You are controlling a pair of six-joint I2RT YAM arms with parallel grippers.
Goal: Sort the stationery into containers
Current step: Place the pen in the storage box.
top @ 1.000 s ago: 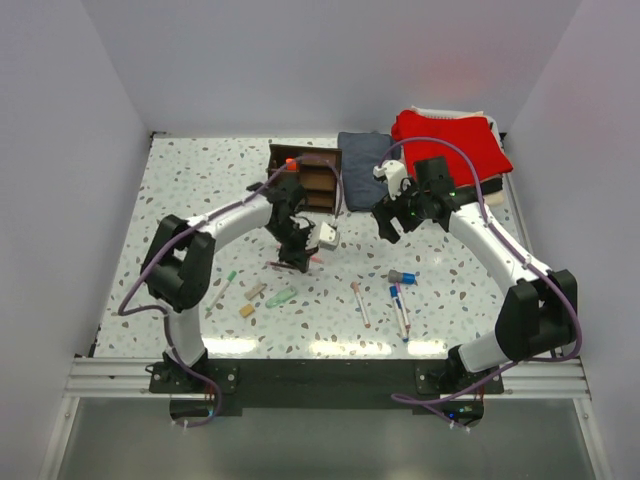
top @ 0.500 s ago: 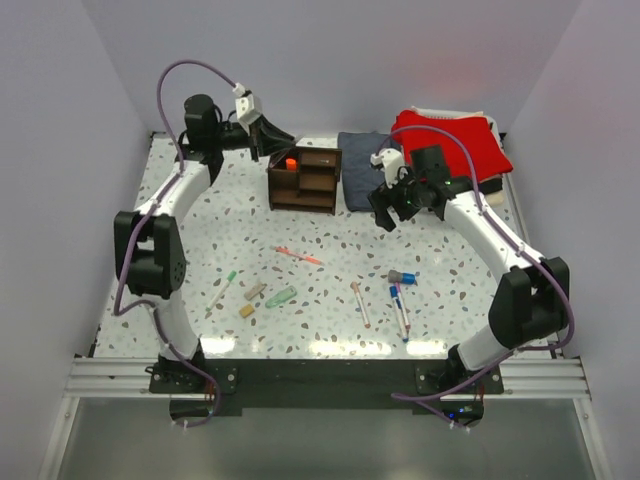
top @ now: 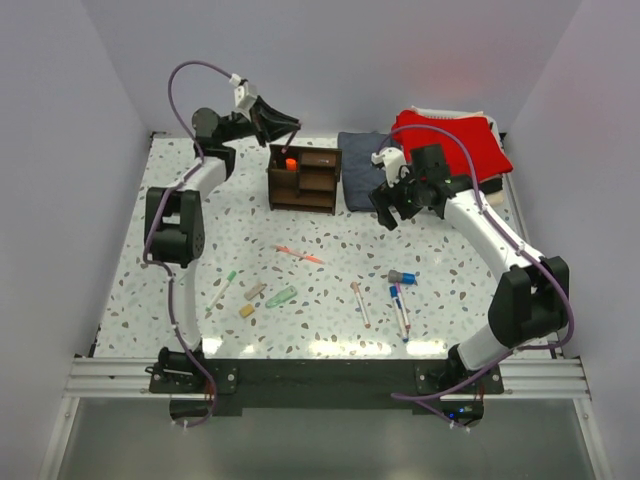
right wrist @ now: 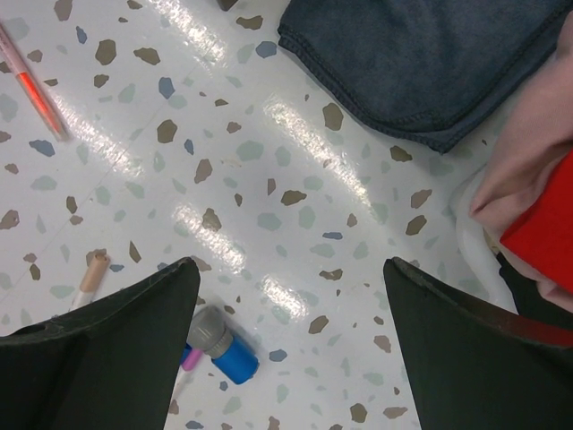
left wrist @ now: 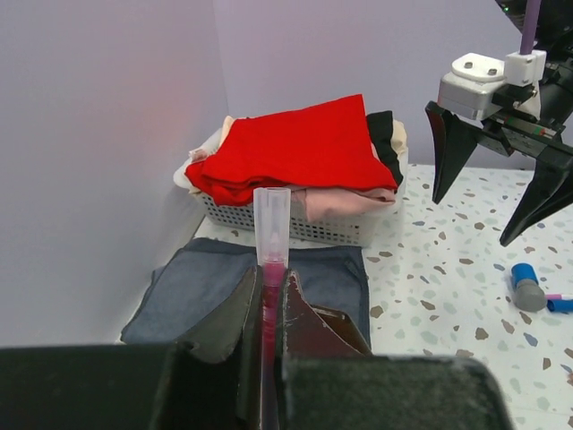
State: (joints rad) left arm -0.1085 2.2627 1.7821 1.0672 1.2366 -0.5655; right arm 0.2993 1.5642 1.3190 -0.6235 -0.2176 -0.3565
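Note:
The dark brown organizer stands at the back centre with an orange-banded marker upright in its left compartment. My left gripper hangs just above and behind it, shut on a slim red pen with a clear cap that sticks out past the fingertips. My right gripper is open and empty above the bare table. Loose on the table lie a red pen, a green-tipped pen, tan blocks, a pale green piece, a pinkish pen, a blue-capped piece and more pens.
A folded dark blue cloth lies right of the organizer. A white basket with red and pale clothes stands at the back right. White walls close the back and both sides. The red pen's tip shows in the right wrist view.
My left arm has swung from low over the table's middle up to the back wall and then right, over the organizer. My right gripper shifted slightly back and stayed open.

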